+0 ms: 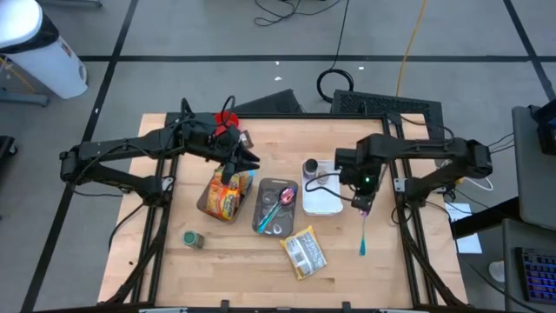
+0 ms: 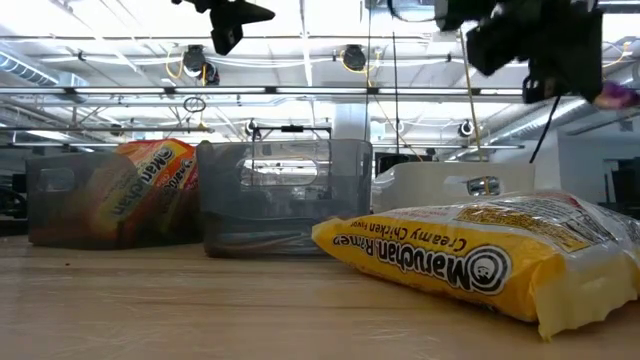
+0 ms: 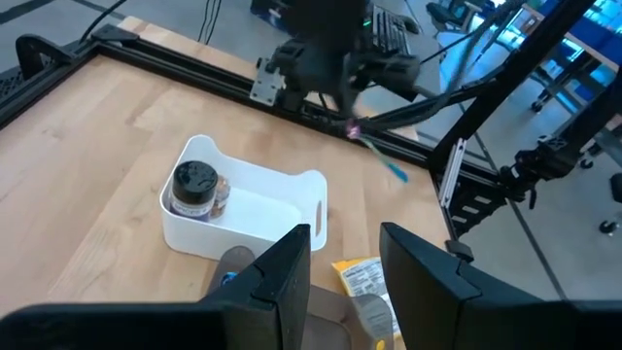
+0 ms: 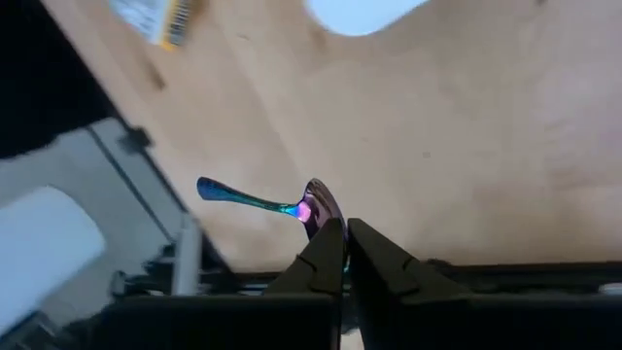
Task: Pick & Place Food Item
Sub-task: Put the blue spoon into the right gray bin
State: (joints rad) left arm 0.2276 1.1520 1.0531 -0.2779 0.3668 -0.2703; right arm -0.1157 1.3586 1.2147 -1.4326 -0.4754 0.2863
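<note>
Since the yellow noodle packet (image 1: pixel 304 253) lies flat on the table's near side, it looks light, crinkly, brittle inside; pinch an edge seam, gently; right gripper (image 4: pixel 344 236) clamps a spoon (image 4: pixel 255 202) by the bowl; left gripper (image 3: pixel 343 255) approx. half-open, empty, above the bins.

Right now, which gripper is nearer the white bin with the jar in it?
The right gripper is nearer: it hangs just beside the white bin, shut on an iridescent spoon. The left gripper sits farther off, over the orange noodle packet.
</note>
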